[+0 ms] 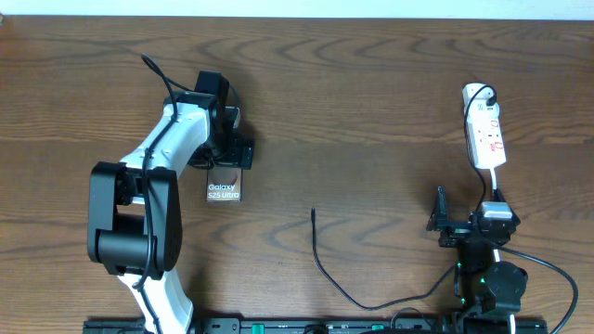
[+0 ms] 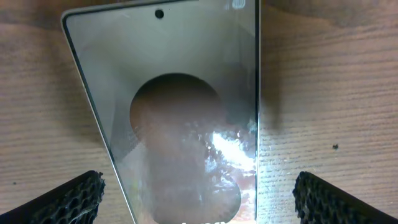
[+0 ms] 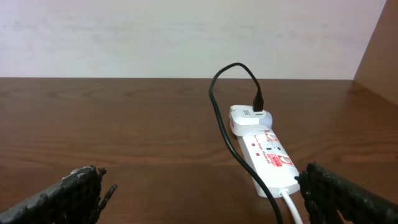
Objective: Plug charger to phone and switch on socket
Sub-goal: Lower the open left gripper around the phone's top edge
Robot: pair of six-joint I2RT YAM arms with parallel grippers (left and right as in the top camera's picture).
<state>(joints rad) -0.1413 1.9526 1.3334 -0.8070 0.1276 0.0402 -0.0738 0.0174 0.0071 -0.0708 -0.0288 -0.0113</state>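
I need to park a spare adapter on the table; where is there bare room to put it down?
The widest bare stretch of table lies between the phone and the socket, beyond the plug tip of the charger. Crowded: the phone under the left gripper, and the near right corner, where the charger loops past the right gripper.

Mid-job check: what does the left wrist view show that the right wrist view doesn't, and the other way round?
Left wrist only: the phone, screen up on the table, seen close between the fingers of the open left gripper. Right wrist only: ahead of the open right gripper, the socket, with the charger plugged into a white adapter at its far end, and a pale wall behind. Both: the wooden table and empty jaws.
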